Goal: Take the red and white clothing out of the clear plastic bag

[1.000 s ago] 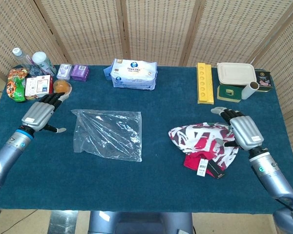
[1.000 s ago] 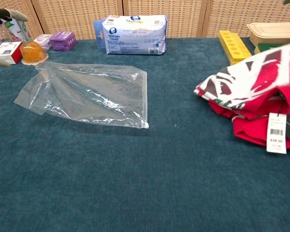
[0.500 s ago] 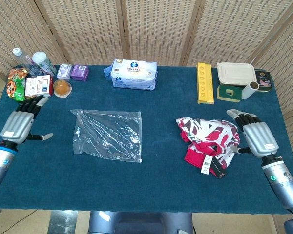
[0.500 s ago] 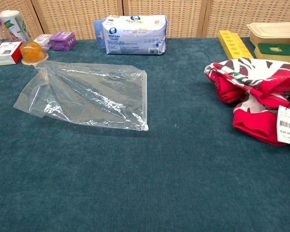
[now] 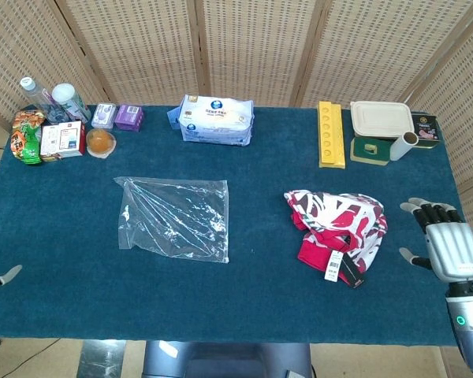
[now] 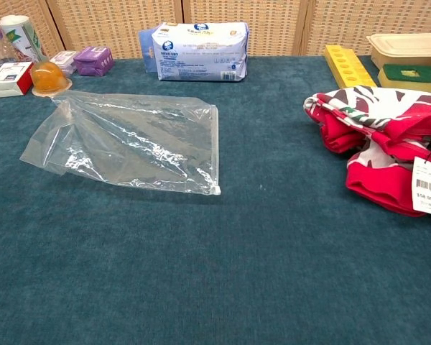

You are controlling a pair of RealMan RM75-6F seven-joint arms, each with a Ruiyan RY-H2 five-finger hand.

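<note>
We are finding the clothing lying in a crumpled heap on the desk, toward the right edge and well apart from the bag, which is sitting flat and apparently empty left of the middle. Judged from that, the removal is looking done.

Handling, as we are judging it: the clothing is looking light, soft and limp, folding over itself with no stiffness. It would be draping from any hold, so a bunched fold near the top of the heap seems the best place to pinch. A price tag is hanging off its near side; we would be avoiding that as a grip. The bag is looking thin, slick and creased, likely sliding on the cloth desk and clinging to fingers. Its stiffer closure strip along the right side would be the surer hold.

The right robot hand is hovering off the right edge, fingers spread and holding nothing. Of the left robot hand we are seeing only two fingertips at the left edge, so we cannot tell how it is set.

The chest view is cutting the clothing off on the right and is showing neither hand. Whether anything small is remaining inside the bag is hard to make out through the glare.
</note>
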